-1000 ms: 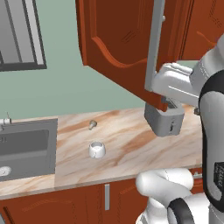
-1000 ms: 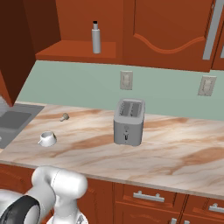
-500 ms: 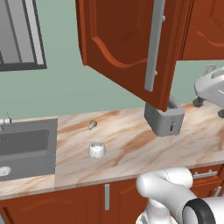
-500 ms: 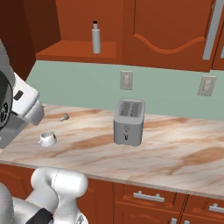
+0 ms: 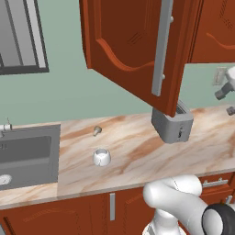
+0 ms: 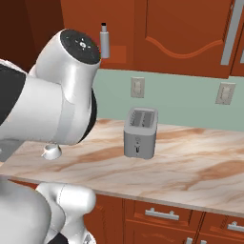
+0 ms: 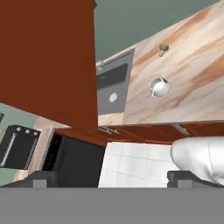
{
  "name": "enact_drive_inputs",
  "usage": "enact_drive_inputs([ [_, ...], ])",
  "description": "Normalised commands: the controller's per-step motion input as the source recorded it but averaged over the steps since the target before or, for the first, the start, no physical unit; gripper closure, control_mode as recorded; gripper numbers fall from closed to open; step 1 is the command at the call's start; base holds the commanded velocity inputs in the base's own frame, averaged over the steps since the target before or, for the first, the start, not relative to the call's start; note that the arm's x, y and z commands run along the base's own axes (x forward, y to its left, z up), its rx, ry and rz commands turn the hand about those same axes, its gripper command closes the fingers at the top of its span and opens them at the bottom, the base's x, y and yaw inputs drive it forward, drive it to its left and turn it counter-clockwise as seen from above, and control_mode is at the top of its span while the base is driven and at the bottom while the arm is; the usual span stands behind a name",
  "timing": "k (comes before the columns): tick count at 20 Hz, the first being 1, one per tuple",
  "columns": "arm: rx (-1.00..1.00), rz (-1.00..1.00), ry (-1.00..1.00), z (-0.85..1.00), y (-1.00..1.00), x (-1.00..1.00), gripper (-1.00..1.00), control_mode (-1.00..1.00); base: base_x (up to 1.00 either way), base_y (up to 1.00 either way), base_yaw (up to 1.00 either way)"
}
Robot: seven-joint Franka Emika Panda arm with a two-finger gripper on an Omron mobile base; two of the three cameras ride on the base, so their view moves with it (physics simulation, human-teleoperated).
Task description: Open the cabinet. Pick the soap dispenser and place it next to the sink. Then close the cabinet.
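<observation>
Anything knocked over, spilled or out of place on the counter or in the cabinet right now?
Nothing stands out. The cabinet door stands open, the soap dispenser is upright on its shelf, the toaster and white cup sit upright on the counter.

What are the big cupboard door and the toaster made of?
The cabinet door looks like reddish-brown wood, smooth, with a carved arch; its long handle looks like brushed silver metal. The toaster looks like dull grey metal, maybe plastic. It is all rendered, so this is only a guess.

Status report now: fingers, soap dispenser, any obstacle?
Fingers open, empty. Cabinet door open. Soap dispenser upright on cabinet shelf, untouched. Nothing beside it.
</observation>
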Motion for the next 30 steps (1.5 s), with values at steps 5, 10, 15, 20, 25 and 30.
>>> enact_drive_inputs([
  [5,0.3,0.23,0.0,0.0,0.0,0.62,-1.0,-1.0,0.0,0.0,0.0],
  [10,0.3,0.24,0.02,0.0,0.0,0.67,-1.0,-1.0,0.0,0.0,0.0],
  [15,0.17,0.14,0.0,0.0,0.15,0.64,-1.0,-1.0,0.0,0.0,0.0],
  [20,0.08,0.07,0.0,0.0,0.27,0.58,-1.0,-1.0,0.0,0.0,0.0],
  [25,0.0,0.01,0.0,0.0,0.33,0.46,-1.0,-1.0,0.0,0.0,0.0],
  [30,0.0,0.0,0.0,0.0,0.44,0.29,-1.0,-1.0,0.0,0.0,0.0],
])
